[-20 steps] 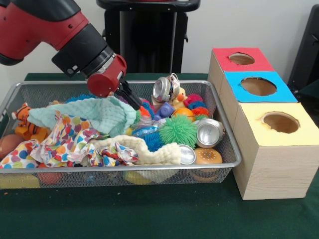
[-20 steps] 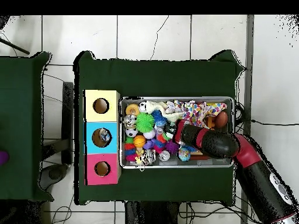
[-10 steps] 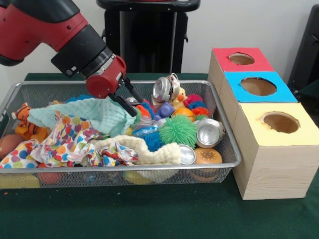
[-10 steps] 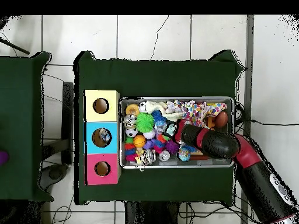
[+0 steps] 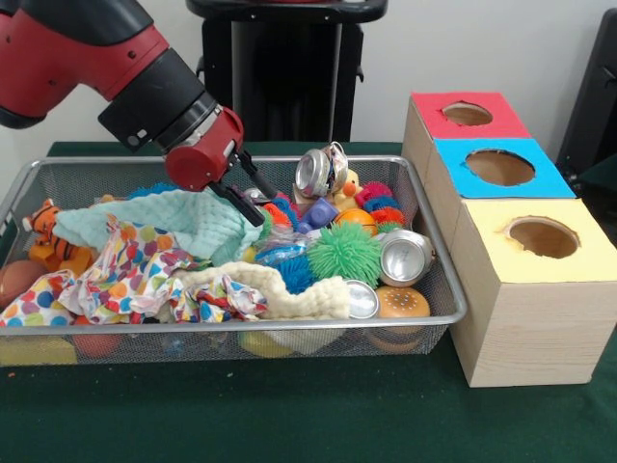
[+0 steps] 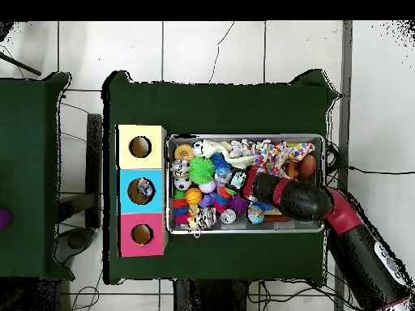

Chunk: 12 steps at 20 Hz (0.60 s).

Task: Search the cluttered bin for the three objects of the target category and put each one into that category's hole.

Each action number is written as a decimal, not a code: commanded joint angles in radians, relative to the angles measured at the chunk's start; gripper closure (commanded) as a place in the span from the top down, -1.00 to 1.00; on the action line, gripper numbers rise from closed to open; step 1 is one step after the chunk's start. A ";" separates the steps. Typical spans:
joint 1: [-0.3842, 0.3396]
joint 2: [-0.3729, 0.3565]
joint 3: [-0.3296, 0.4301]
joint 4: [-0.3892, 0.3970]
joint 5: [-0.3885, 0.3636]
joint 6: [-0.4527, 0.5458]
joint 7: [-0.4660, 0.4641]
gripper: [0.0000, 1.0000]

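A wire mesh bin [image 5: 439,280] holds a jumble of toys, cans and cloths. My gripper [image 5: 258,201] hangs low over the bin's back middle, open, its two black fingers spread just above the mint cloth [image 5: 169,220] and a cluster of small toys. Nothing is visibly held between them. Silver cans lie at the back [image 5: 318,172], at the right [image 5: 405,257] and near the front [image 5: 362,300]. A green spiky ball [image 5: 344,253] and an orange ball [image 5: 355,218] sit beside them. In the overhead view the gripper [image 6: 244,181] is over the bin's centre.
Three boxes with round holes stand beside the bin: red [image 5: 468,114], blue [image 5: 499,167], yellow [image 5: 543,236]. In the overhead view the blue box's hole [image 6: 141,190] has something inside. A tiger plush [image 5: 46,234], a polka-dot cloth [image 5: 125,275] and a cream cloth [image 5: 280,294] fill the bin's other end.
The gripper's fingers went from together to spread apart, and the wrist stayed at the same height. The bin's contents look unmoved.
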 commanded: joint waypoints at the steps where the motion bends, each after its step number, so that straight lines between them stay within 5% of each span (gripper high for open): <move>1: 0.015 0.030 -0.060 -0.077 0.016 -0.025 0.064 1.00; 12: 0.017 0.063 -0.060 -0.096 0.012 -0.049 0.065 1.00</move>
